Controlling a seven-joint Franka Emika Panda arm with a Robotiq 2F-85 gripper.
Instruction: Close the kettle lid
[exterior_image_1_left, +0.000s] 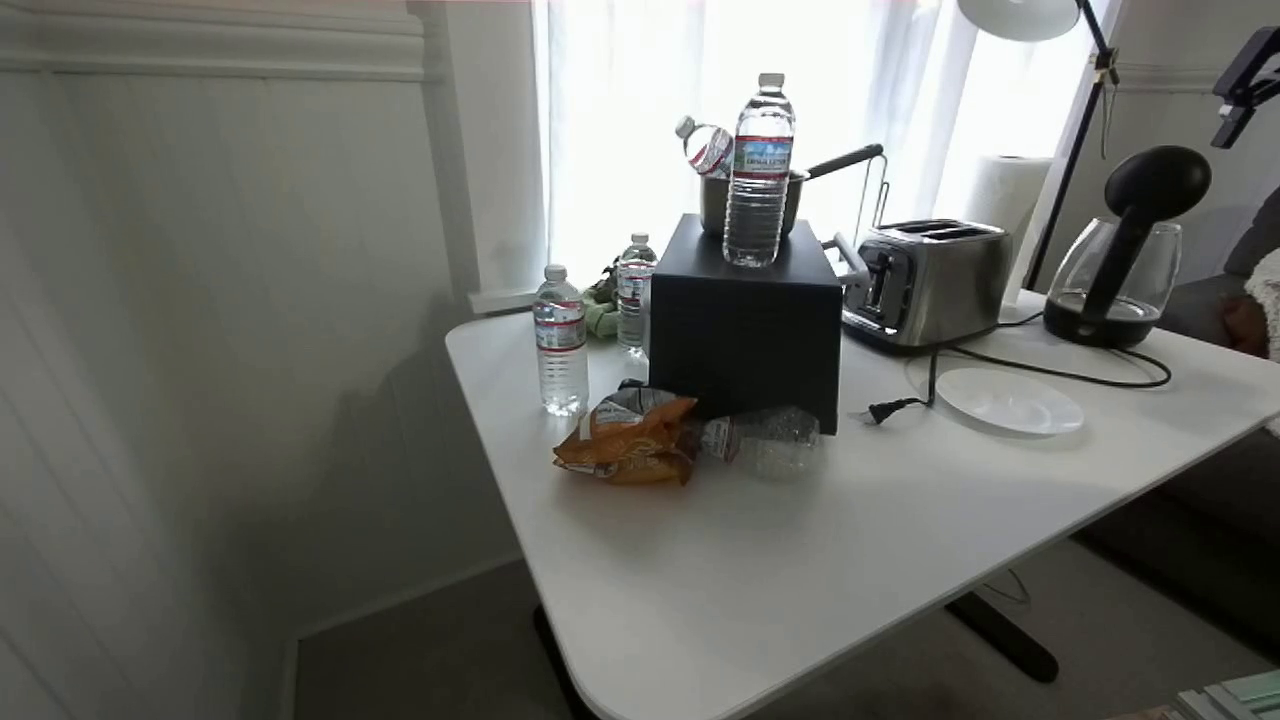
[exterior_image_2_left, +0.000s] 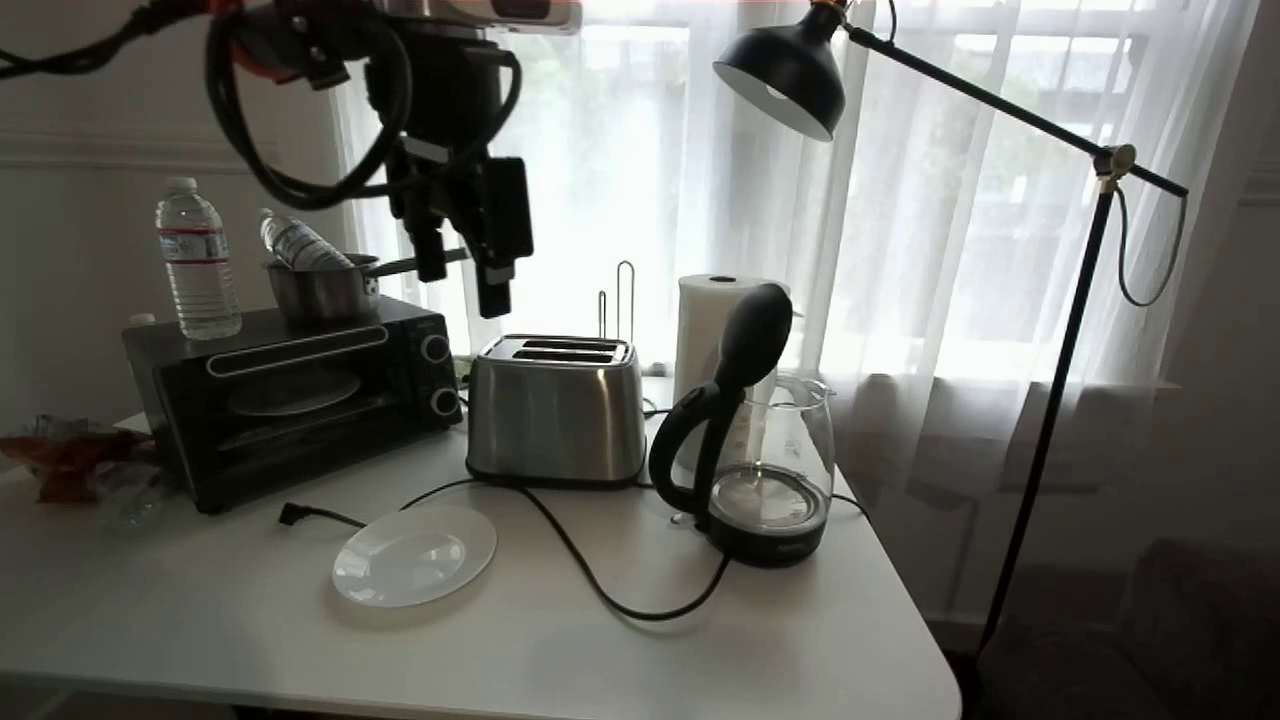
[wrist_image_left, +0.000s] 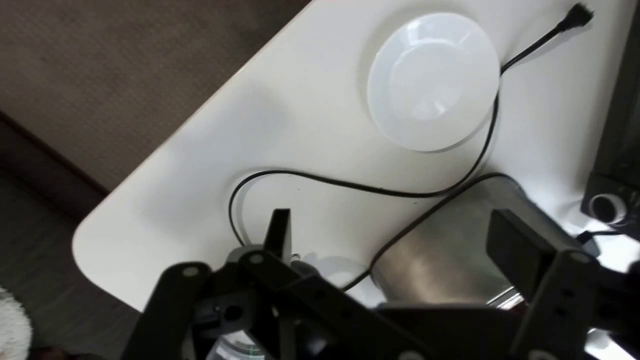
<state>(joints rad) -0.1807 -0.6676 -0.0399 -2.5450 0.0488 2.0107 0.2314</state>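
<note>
At the left end of a white desk (exterior_image_2_left: 600, 660), an orange snack bag (exterior_image_2_left: 62, 460) lies crumpled beside a black toaster oven (exterior_image_2_left: 290, 405), which carries an upright water bottle (exterior_image_2_left: 197, 265) and a saucepan (exterior_image_2_left: 325, 297). Next along, as I see it from the near side, a robot arm (exterior_image_2_left: 438, 95) hangs high over the scene, its jaws pointing down and spread wide, with nothing between them and the lid (exterior_image_2_left: 757, 335) well apart from them. A white plate (exterior_image_2_left: 415, 560) sits on the near side; beyond it stands a chrome toaster (exterior_image_2_left: 557, 425), with a paper towel roll (exterior_image_2_left: 700, 340) farther right and on the far side.

Toward the right end, the object of the task stands upright: a glass kettle (exterior_image_2_left: 768, 475), its black handle (exterior_image_2_left: 662, 455) turned to the left. Its round black lid is swung up steeply above the handle side, leaving the top uncovered in both exterior views. Past the kettle, a lamp pole (exterior_image_2_left: 1050, 400) rises.

By my reading, none of the closing is done: the lid is raised and untouched. The whole job is left: carry the jaws down and across, come behind the disc from the handle side, and tip it over until it covers the top. Whether it needs a firm press to latch, I cannot tell.
</note>
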